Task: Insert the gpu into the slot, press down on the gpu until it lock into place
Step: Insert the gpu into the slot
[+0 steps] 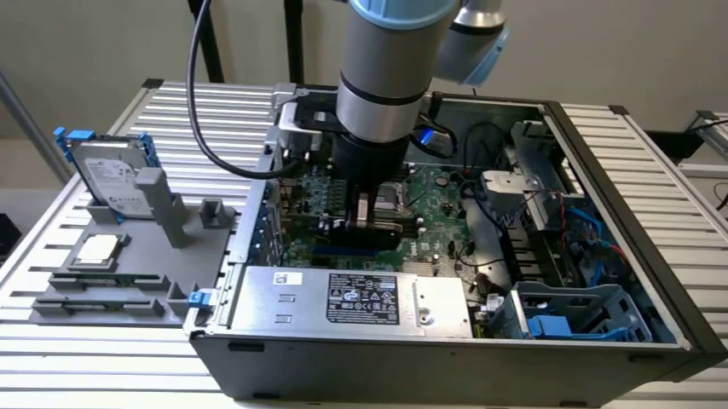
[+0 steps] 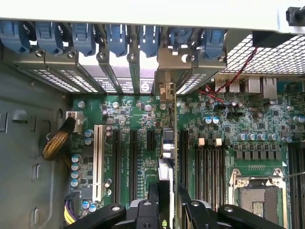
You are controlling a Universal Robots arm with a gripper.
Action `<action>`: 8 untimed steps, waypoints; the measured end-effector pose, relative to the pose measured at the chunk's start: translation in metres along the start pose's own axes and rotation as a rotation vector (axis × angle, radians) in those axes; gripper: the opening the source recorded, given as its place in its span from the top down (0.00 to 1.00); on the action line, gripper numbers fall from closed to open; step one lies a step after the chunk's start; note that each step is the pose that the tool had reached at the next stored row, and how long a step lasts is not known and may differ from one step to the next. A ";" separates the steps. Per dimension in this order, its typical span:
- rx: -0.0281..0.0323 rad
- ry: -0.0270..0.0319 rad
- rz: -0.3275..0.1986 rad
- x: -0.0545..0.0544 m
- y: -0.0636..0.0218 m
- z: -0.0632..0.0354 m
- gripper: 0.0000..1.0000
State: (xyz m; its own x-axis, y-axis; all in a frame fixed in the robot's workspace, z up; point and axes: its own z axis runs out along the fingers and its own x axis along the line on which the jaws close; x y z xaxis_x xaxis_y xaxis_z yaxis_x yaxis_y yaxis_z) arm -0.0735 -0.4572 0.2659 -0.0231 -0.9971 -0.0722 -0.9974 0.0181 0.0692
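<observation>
- Starting at the exterior view's left, a slatted worktop [image 1: 80, 383] carries a grey tray [image 1: 216, 256].
- On the tray, a hard drive [image 1: 108, 175] in a blue frame stands tilted at the back. A CPU [image 1: 97, 249] lies nearer the front, and two memory sticks [image 1: 97, 281] sit in holders in front of it.
- Just right of the tray is an open PC case [image 1: 455, 371], with a silver PSU [image 1: 353, 300] along its near wall.
- The arm [image 1: 387, 77] drops into the case over the green board [image 1: 444, 226].
- The pincer [image 1: 364, 223] hangs low over the board, just behind the PSU.
- In the wrist view the pincer [image 2: 167, 198] is closed on the gpu. Its black fingers [image 2: 152, 200] stand on either side of the top edge of the gpu [image 2: 165, 157].
- The gpu stands upright and edge-on on the board, between the black slots [image 2: 133, 162] and the memory slots [image 2: 209, 167].
- Its silver bracket [image 2: 167, 90] meets the case's rear wall under a row of blue latches [image 2: 116, 38]. I cannot tell whether it is locked down.
- Beyond the memory slots lies the CPU socket [image 2: 259, 198].
- At the exterior view's right, a blue drive cage [image 1: 569, 311] fills the case's near corner, with cables [image 1: 569, 221] behind it.
</observation>
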 end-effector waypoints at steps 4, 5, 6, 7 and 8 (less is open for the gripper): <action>-0.0001 0.0006 0.000 0.000 0.0012 0.0021 0.74; -0.0001 0.0007 0.000 0.000 0.0015 0.0027 0.74; -0.0001 0.0008 0.000 0.000 0.0018 0.0032 0.74; -0.0001 0.0009 0.000 0.000 0.0020 0.0038 0.74; -0.0001 0.0009 0.000 0.000 0.0020 0.0043 0.74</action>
State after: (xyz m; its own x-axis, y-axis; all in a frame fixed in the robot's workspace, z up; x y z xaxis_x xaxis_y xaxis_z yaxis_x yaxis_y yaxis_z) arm -0.0758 -0.4566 0.2617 -0.0230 -0.9972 -0.0713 -0.9974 0.0180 0.0693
